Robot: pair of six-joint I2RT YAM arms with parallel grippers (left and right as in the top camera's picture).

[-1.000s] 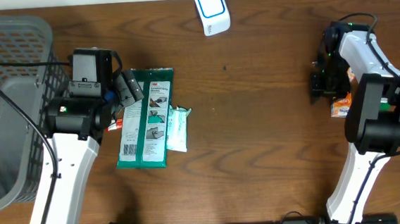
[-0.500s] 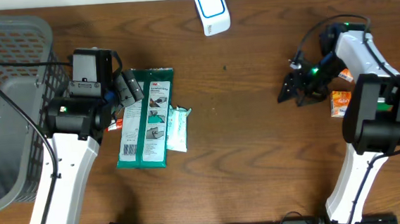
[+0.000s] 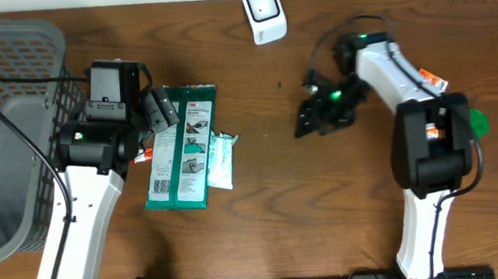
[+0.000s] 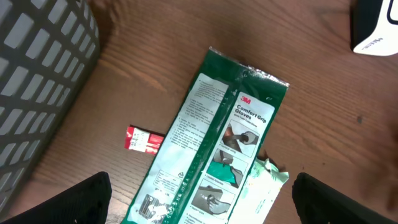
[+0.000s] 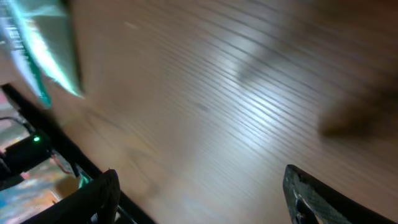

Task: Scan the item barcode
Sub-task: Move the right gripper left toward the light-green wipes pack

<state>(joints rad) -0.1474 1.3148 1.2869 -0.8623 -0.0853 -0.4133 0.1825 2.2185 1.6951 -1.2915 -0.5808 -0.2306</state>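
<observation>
At the far left, a grey mesh basket was seen on the wooden table, with the left arm directly beside it. The left gripper was held above the upper left corner of the item. In the left wrist view its fingers were spread wide, with nothing grasped between them. A small red packet was found just beside the item's left edge and was partly hidden by the arm in the overhead view. The item itself, a green 3M Comfort Grip Gloves package, was laid flat on the table left of centre, with printed text uppermost and a barcode near its lower left corner. A pale green-and-white packet was set against its lower right edge. A white barcode scanner was placed at the far edge of the table, well apart from the package. To the right of centre, the right gripper was held over bare wood. In the right wrist view its fingers were parted and empty. That view was blurred, and only a pale green shape could be made out at its upper left.
</observation>
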